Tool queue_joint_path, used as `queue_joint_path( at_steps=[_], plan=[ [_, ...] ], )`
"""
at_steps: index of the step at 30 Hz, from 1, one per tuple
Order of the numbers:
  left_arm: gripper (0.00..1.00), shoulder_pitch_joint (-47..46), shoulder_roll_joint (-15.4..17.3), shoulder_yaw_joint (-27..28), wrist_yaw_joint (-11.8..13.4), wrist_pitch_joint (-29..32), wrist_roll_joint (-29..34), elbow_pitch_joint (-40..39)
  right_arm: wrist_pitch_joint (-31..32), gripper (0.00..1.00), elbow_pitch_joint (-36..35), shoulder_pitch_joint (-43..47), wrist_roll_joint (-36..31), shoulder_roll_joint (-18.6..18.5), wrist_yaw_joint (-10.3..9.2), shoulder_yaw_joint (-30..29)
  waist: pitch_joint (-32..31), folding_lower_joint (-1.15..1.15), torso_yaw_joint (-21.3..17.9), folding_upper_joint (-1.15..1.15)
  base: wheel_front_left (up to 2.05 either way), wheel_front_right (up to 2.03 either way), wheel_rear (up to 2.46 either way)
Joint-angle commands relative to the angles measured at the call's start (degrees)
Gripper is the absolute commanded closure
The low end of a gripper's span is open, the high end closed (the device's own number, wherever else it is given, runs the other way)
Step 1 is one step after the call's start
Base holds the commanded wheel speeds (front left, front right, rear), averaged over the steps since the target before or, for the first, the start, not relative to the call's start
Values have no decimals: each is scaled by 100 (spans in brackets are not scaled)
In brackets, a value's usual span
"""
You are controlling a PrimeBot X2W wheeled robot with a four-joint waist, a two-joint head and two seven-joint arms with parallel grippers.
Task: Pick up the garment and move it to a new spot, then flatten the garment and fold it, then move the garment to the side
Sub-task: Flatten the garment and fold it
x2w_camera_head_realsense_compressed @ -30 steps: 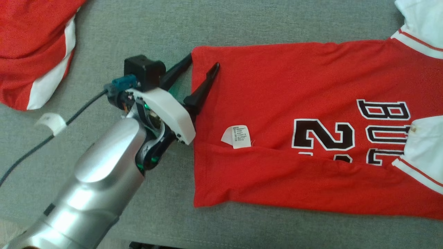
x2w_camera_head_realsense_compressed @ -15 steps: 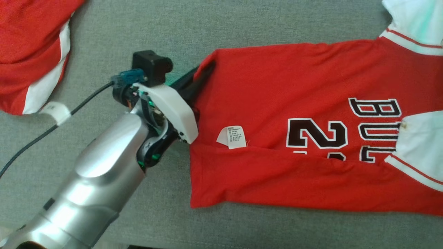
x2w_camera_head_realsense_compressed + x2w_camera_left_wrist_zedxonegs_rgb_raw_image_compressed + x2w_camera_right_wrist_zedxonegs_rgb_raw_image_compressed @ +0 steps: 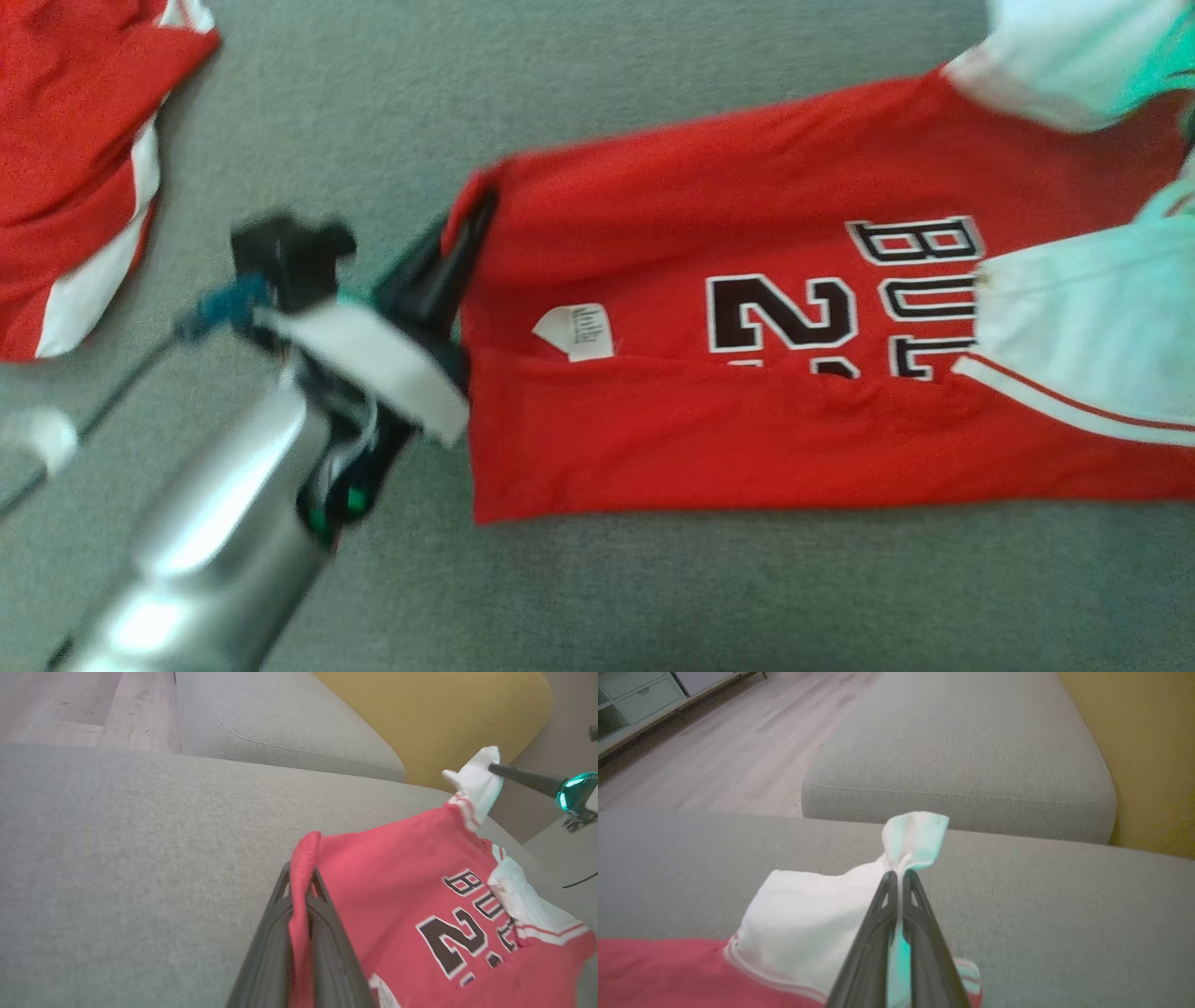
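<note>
On the grey sofa cushion (image 3: 653, 597) the red garment (image 3: 747, 439) lies blurred, cut off at three o'clock; left gripper (image 3: 478, 203) is clamped on its nine-o'clock corner, right gripper (image 3: 899, 875) pinches its white sleeve (image 3: 808, 914)

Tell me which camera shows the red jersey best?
The head view: it takes in most of the jersey along the sofa, lettering visible. The left wrist view shows its hem corner and number; the right wrist view, its white sleeve and a red strip.
</note>
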Motion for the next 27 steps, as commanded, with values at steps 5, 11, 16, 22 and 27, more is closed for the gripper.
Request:
queue_joint_path(
  at_steps=[5, 11, 16, 22, 27],
  plan=[
    [100, 869, 546, 308, 271, -237, -112, -826, -97, 100, -948, 1412, 172, -293, 39, 165, -354, 0, -389, 0, 0, 0, 0],
    [100, 1766, 809, 402, 569, -412, -299, -1402, -94, 100, -1436, 2400, 150, -308, 39, 80, -513, 0, -662, 0, 0, 0, 0],
    [100, 2011, 934, 358, 735, -428, -199, -1495, 3, 100, -1465, 2606, 56, -169, 39, 158, -574, 0, -758, 0, 0, 0, 0],
    [0, 2126, 908, 245, 871, -538, 9, -1399, 223, 0, -1376, 2801, -34, -137, 39, 158, -672, 0, -745, 0, 0, 0, 0],
    [0, 2427, 954, 69, 904, -532, 57, -1287, 939, 0, -1542, 3158, 282, -313, 39, 199, -818, 0, -746, 0, 0, 0, 0]
  ],
)
